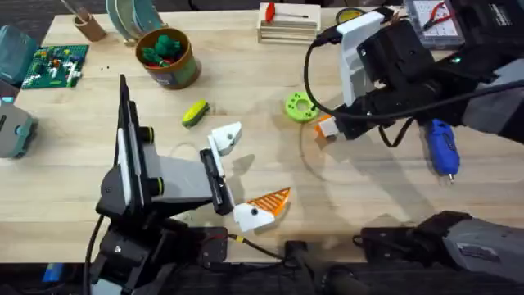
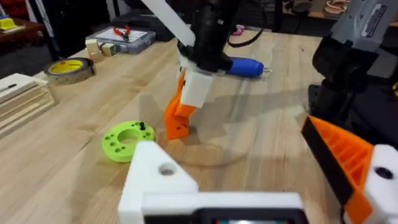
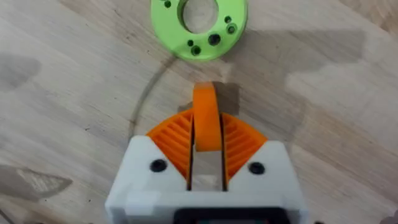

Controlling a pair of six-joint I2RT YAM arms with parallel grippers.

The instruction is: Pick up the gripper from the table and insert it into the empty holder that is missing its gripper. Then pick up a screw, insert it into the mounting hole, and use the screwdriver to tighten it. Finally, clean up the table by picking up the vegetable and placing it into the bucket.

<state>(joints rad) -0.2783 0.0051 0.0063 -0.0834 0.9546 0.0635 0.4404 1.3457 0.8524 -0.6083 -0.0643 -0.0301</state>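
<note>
My right gripper (image 1: 329, 129) (image 3: 206, 134) is shut on the small orange gripper (image 1: 325, 126) (image 3: 206, 118) (image 2: 178, 117), whose lower end stands on the table just beside the green ring disc (image 1: 300, 106). My left gripper (image 1: 250, 170) (image 2: 249, 168) lies open near the table's front. One of its fingers is the bare white holder (image 1: 225, 138) (image 2: 155, 177); the other carries an orange ribbed pad (image 1: 270, 201) (image 2: 339, 155). The blue screwdriver (image 1: 440, 146) (image 2: 245, 66) lies at the right. The yellow-green vegetable (image 1: 195, 112) lies below the bucket (image 1: 187, 72).
Dark green toy pieces (image 1: 164, 47) fill the bucket. A wooden block with a red-handled tool (image 1: 286, 20), a yellow tape roll (image 2: 68, 66) and a parts box (image 2: 121, 37) line the far edge. A green brick plate (image 1: 53, 65) sits far left.
</note>
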